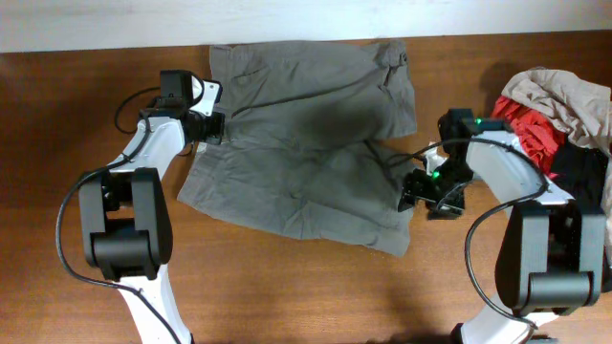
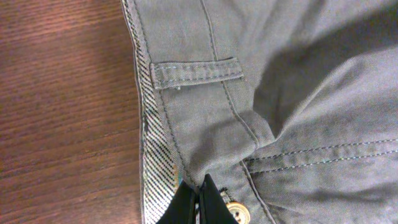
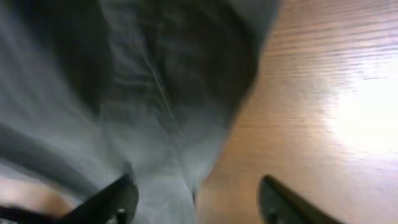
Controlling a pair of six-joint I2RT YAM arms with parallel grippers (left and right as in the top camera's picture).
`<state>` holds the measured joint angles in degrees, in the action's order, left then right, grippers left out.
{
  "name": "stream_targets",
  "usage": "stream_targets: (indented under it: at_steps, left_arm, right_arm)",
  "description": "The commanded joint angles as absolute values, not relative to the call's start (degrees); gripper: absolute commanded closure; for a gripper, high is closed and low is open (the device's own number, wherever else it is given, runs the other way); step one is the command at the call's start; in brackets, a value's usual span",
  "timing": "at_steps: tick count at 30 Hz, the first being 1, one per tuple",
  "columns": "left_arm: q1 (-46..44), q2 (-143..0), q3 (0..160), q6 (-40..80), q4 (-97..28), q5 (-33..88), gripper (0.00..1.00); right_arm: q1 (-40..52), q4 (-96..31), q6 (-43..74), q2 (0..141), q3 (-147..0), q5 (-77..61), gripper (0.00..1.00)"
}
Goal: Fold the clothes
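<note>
The clothes (image 1: 306, 134), wrinkled grey-olive shorts, lie spread flat across the middle of the wooden table. My left gripper (image 1: 212, 126) is at their left edge. In the left wrist view it (image 2: 200, 202) is shut, pinching the waistband beside a pale button (image 2: 237, 212), below a belt loop (image 2: 196, 73). My right gripper (image 1: 413, 196) is at the shorts' lower right edge. The right wrist view is blurred. There the gripper (image 3: 196, 202) stands open, with the edge of the grey cloth (image 3: 155, 112) lying between its dark fingers (image 3: 115, 199).
A heap of other garments sits at the right edge: pale beige (image 1: 559, 96) on top, red (image 1: 526, 129) under it, black (image 1: 579, 172) toward the front. Bare brown table (image 1: 316, 287) lies in front of the shorts. A white strip runs along the far edge.
</note>
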<state>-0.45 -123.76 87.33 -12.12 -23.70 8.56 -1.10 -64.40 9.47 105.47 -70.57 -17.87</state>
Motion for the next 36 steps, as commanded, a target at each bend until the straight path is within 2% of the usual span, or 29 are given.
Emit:
stream_targets:
  at_steps: [1, 2, 3, 4, 5, 7, 12, 19, 26, 29, 30, 32, 33, 34, 36]
  left_arm:
    - [0.19, -123.74, 87.81, -11.16, -24.32, 7.25, 0.98]
    - [0.19, -123.74, 87.81, -11.16, -24.38, 7.22, 0.98]
    - [0.19, -123.74, 87.81, -11.16, -24.38, 7.25, 0.98]
    - [0.19, -123.74, 87.81, -11.16, -24.38, 7.22, 0.98]
    - [0.19, -123.74, 87.81, -11.16, -24.38, 7.22, 0.98]
    - [0.19, -123.74, 87.81, -11.16, -24.4, 7.22, 0.98]
    - [0.19, -123.74, 87.81, -11.18, -24.4, 7.2, 0.98]
    - [0.19, -123.76, 87.81, -11.18, -24.45, 7.2, 0.98]
    - [0.19, -123.74, 87.81, -11.16, -24.45, 7.2, 0.98]
    - [0.19, -123.74, 87.81, -11.16, -24.49, 7.2, 0.98]
    - [0.19, -123.74, 87.81, -11.16, -24.49, 7.2, 0.98]
    - [0.19, -123.74, 87.81, -11.16, -24.47, 7.2, 0.98]
    - [0.19, -123.74, 87.81, -11.16, -24.45, 7.22, 0.98]
    - [0.19, -123.74, 87.81, -11.16, -24.43, 7.2, 0.98]
    - [0.19, -123.76, 87.81, -11.16, -24.4, 7.22, 0.98]
  right_arm:
    - [-0.69, -58.92, 12.93, 105.43, -65.93, -22.96, 0.41]
    - [-0.69, -57.49, 13.96, 105.43, -65.23, -22.98, 0.44]
    - [-0.71, -55.35, 14.28, 105.43, -64.42, -23.88, 0.56]
    - [-0.71, -54.68, 14.24, 105.43, -64.31, -25.15, 0.81]
    - [-0.71, -54.35, 13.87, 105.34, -64.53, -27.31, 0.89]
    - [-0.78, -54.46, 12.29, 104.95, -65.3, -29.54, 0.96]
    - [-0.82, -56.12, 7.25, 101.03, -70.54, -29.8, 0.96]
    - [-0.82, -54.06, 6.37, 98.98, -79.5, -21.54, 0.96]
    - [-0.82, -43.92, 6.42, 100.12, -80.05, -19.55, 0.96]
    - [-1.08, -46.48, 6.48, 100.44, -80.05, -17.89, 0.96]
    - [-1.3, -48.62, 7.03, 100.44, -80.07, -17.8, 0.89]
    - [-2.24, -55.94, 9.87, 100.49, -80.05, -17.32, 0.5]
    - [-2.48, -58.04, 10.04, 100.64, -80.05, -17.21, 0.4]
    - [-3.09, -62.87, 10.2, 100.9, -79.81, -15.79, 0.23]
    - [-3.36, -64.31, 11.51, 100.99, -77.93, -15.4, 0.15]
